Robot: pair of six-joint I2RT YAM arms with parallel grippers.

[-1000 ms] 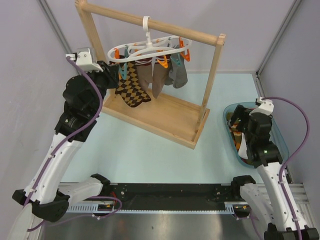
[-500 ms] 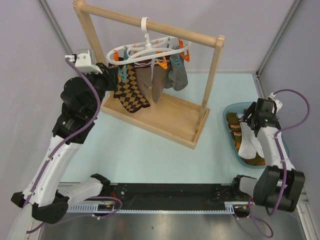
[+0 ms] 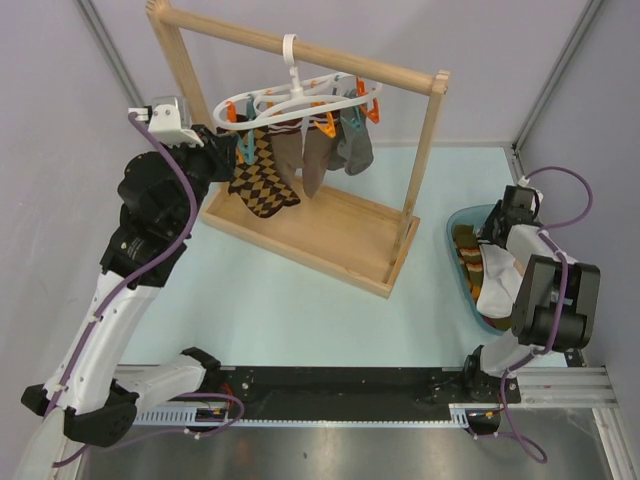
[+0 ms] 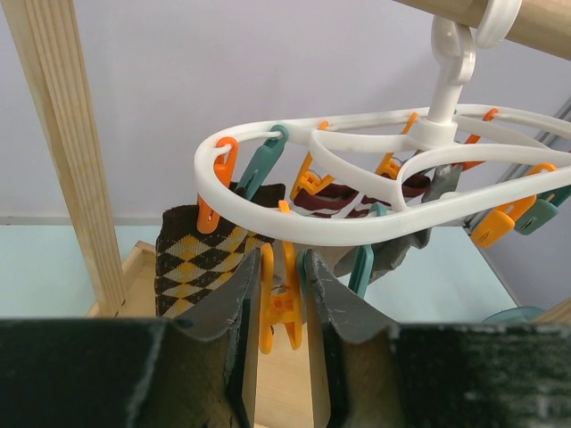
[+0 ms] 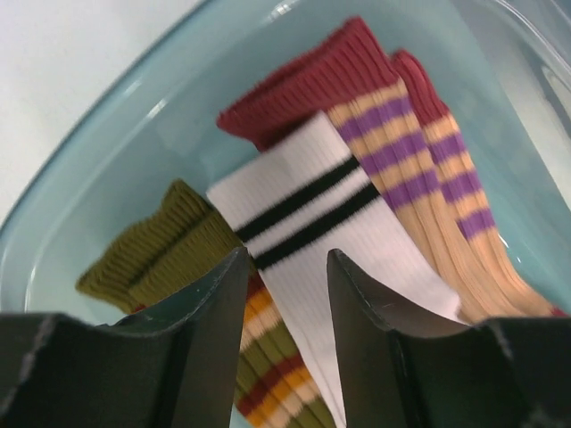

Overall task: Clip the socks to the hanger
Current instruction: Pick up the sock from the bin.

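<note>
The white hanger (image 3: 290, 100) hangs by its hook from the rack's top bar. A brown argyle sock (image 3: 262, 180), a tan one (image 3: 315, 160) and a grey one (image 3: 355, 150) hang from its clips. My left gripper (image 4: 281, 267) is shut on an orange clip (image 4: 284, 303) under the hanger ring (image 4: 268, 209), beside the argyle sock (image 4: 192, 259). It shows in the top view as well, the left gripper (image 3: 232, 143) at the hanger's left end. My right gripper (image 5: 286, 267) is open, its fingers on either side of a white sock with black stripes (image 5: 330, 214) in the bin.
The tall wooden rack (image 3: 425, 160) stands on a wooden base (image 3: 320, 235) at the back. At the right, a teal bin (image 3: 455, 235) holds more socks: red-cuffed ones with purple stripes (image 5: 401, 134) and an olive striped one (image 5: 152, 259). Grey walls close in both sides.
The right arm swung round over the bin and its jaws narrowed around the white sock. The left gripper kept its place on the orange clip.
</note>
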